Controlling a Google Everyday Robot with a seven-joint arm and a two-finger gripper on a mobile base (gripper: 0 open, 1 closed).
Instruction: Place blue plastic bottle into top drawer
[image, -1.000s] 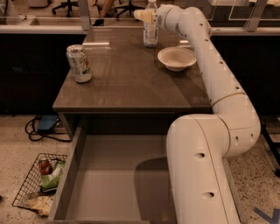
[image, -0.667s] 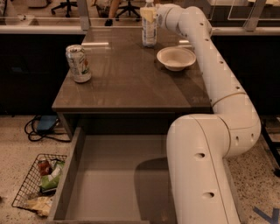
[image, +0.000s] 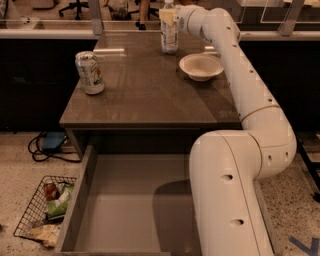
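With my hand (image: 173, 18) at the top of the bottle (image: 169, 39), upright at the desk's (image: 145, 90) far edge, I cannot tell its grip, so I'd confirm a firm hold before carrying it to the open drawer (image: 125, 210).

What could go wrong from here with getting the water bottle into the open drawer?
1. The gripper is up by the cap of the blue plastic bottle, which stands near the far edge of the table; a high contact might tip it off the back.
2. The bowl sits right beside the arm, so pulling back could knock it.
3. The robot's body overlaps the right part of the top drawer, leaving mainly the left side for the drop.
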